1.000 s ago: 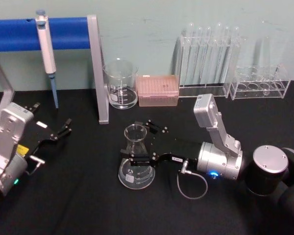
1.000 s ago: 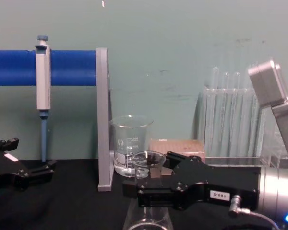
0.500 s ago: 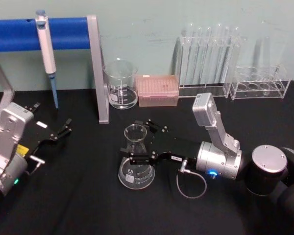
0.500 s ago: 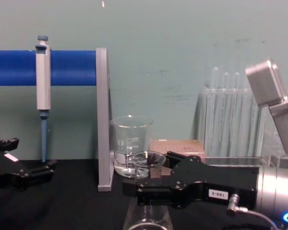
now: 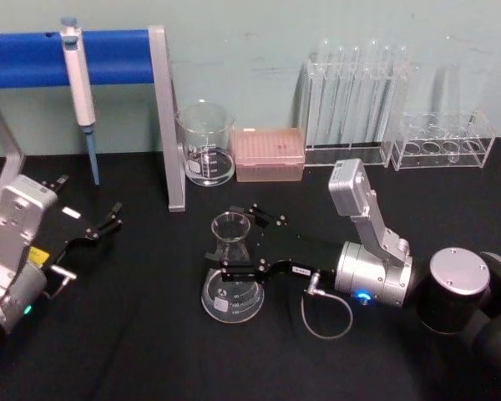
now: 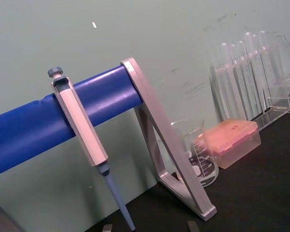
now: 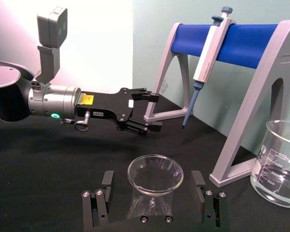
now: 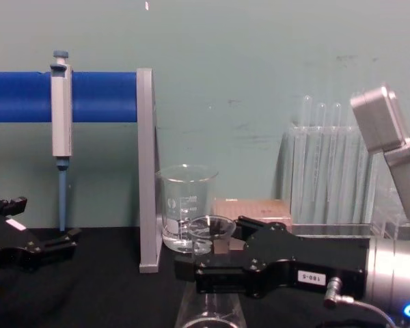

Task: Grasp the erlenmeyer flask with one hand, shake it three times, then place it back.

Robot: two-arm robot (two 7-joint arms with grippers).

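Almost nothing is being shifted since earlier: the erlenmeyer flask (image 5: 232, 291) is being left standing at the counter's (image 5: 150, 342) middle, its neck bracketed by the right tool (image 5: 239, 241), jaws apart, for clamping below the rim, the left tool (image 5: 105, 222) parked spread near the left edge.

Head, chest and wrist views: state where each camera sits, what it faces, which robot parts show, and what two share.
Head: high, looking down; both arms, left gripper open, right gripper open astride the erlenmeyer flask.
Chest: low, looking across the table; right gripper large, left gripper at the edge.
Left wrist: on the left arm, facing pipette and beaker; own fingertips just in frame.
Right wrist: on the right arm, facing the erlenmeyer flask between own fingers; left arm beyond.
Shared: head and right wrist both show the neck ungripped.
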